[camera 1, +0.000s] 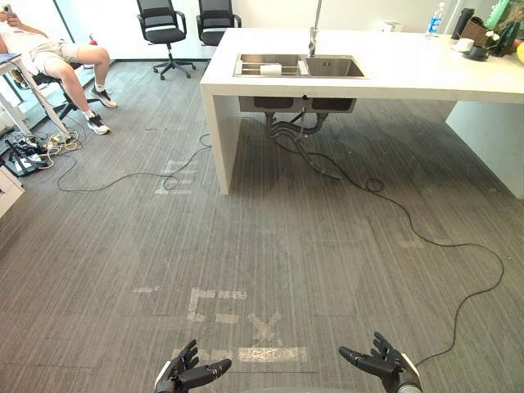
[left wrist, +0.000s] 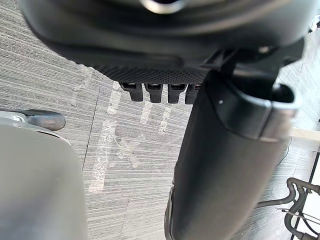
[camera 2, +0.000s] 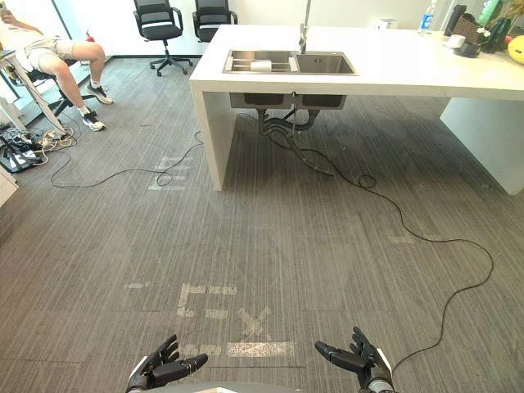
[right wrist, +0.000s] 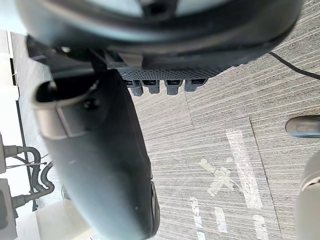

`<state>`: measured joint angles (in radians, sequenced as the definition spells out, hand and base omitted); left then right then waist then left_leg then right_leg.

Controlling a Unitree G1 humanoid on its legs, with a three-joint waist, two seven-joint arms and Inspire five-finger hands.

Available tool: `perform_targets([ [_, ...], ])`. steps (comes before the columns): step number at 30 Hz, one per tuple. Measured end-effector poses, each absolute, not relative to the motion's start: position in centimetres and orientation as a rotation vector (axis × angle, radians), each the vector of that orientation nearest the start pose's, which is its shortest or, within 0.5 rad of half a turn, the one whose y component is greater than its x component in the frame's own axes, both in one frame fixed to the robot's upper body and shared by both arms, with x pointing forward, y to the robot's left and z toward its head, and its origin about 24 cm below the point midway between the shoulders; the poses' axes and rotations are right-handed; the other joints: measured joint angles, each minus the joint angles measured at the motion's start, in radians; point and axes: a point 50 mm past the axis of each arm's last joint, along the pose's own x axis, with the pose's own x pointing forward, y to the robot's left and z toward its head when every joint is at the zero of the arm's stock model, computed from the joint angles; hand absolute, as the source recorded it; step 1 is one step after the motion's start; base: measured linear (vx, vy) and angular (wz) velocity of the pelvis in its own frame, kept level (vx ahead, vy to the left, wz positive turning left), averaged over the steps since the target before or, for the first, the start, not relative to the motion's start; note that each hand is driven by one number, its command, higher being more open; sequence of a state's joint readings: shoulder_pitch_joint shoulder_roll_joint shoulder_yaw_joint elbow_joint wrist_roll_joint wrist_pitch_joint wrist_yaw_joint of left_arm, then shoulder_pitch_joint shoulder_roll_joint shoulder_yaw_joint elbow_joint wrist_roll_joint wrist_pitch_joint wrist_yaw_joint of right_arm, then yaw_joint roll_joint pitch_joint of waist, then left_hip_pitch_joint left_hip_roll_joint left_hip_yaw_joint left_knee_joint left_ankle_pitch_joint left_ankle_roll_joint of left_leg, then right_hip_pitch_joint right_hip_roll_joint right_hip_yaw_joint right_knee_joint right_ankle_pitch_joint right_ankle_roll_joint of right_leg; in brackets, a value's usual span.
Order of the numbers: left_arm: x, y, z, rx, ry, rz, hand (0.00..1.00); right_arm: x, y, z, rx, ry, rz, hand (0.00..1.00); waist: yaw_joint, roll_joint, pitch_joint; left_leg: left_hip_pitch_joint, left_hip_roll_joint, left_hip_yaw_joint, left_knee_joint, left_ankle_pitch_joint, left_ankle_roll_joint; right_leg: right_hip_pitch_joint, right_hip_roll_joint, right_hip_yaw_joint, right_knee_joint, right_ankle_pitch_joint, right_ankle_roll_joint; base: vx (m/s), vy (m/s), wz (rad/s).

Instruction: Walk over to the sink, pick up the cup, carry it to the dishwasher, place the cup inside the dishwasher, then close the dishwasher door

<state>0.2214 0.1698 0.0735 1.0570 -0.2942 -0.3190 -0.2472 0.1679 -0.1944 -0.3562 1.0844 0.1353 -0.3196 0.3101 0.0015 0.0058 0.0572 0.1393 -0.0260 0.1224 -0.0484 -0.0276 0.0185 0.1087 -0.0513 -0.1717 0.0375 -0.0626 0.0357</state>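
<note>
Cup [camera 1: 270,70], seemingly a white cylinder, sits in the steel sink [camera 1: 332,67].

The left hand [camera 1: 190,372] and the right hand [camera 1: 378,360] are both black, each with slim fingers and a thicker thumb, and a pale cuff shows at each wrist. From close up the left thumb [left wrist: 225,165] is a broad, smooth, glossy black shell, rounded, with a grey-edged collar at its base and one tiny pale dot on it. The left palm [left wrist: 150,75] carries a fine dimpled grip pattern, and the left fingers [left wrist: 152,92] show as a row of blocky black segments. The right thumb [right wrist: 100,160] looks the same — grey-lipped collar, one dark screw.
</note>
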Motion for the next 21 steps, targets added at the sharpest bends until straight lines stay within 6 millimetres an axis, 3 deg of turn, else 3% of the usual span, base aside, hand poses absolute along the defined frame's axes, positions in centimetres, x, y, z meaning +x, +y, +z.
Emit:
perform_targets([
  [9,6.2,22.4,-15.0,-0.199,0.882,0.163,1.0,7.0,-27.0,-13.8,0.168,0.812,-0.296,1.0,0.002,0.007,0.004,-0.01,0.001,0.008,0.066,-0.039,0.005,0.001,-0.005,0.009,0.028,-0.015,0.002,0.0,-0.005,-0.03],
  [12,6.0,22.0,-15.1,-0.206,0.878,0.164,1.0,7.0,-27.6,-13.6,0.174,0.794,-0.328,1.0,0.006,0.016,0.013,-0.025,-0.003,0.011,0.131,-0.086,0.013,-0.024,-0.022,0.014,0.114,-0.065,0.009,-0.02,0.014,-0.02],
  [14,5.7,21.8,-15.1,-0.211,0.88,0.166,1.0,7.0,-27.9,-13.4,0.168,0.785,-0.337,1.0,0.006,0.011,0.019,-0.044,-0.013,0.012,0.194,-0.13,0.024,-0.057,-0.047,0.01,0.207,-0.125,0.031,-0.02,0.043,0.04],
  [16,5.6,21.5,-15.2,-0.217,0.884,0.168,1.0,7.3,-28.1,-13.2,0.169,0.771,-0.343,1.0,0.014,0.014,0.026,-0.06,-0.03,0.015,0.262,-0.182,0.05,-0.126,-0.099,-0.017,0.404,-0.179,0.081,0.01,0.071,0.01],
  [19,5.8,21.7,-15.0,-0.208,0.867,0.183,1.0,7.8,-27.7,-13.3,0.186,0.756,-0.338,1.0,0.027,0.018,0.059,-0.027,-0.039,0.015,0.283,-0.194,0.068,-0.23,-0.167,-0.072,0.669,-0.174,0.103,0.04,0.072,-0.01],
  [21,5.9,22.1,-14.8,-0.202,0.851,0.2,1.0,7.9,-27.4,-13.3,0.196,0.754,-0.318,1.0,0.031,0.024,0.07,-0.009,-0.028,-0.004,0.295,-0.216,0.068,-0.267,-0.186,-0.111,0.674,-0.185,0.096,0.11,0.019,0.18],
])
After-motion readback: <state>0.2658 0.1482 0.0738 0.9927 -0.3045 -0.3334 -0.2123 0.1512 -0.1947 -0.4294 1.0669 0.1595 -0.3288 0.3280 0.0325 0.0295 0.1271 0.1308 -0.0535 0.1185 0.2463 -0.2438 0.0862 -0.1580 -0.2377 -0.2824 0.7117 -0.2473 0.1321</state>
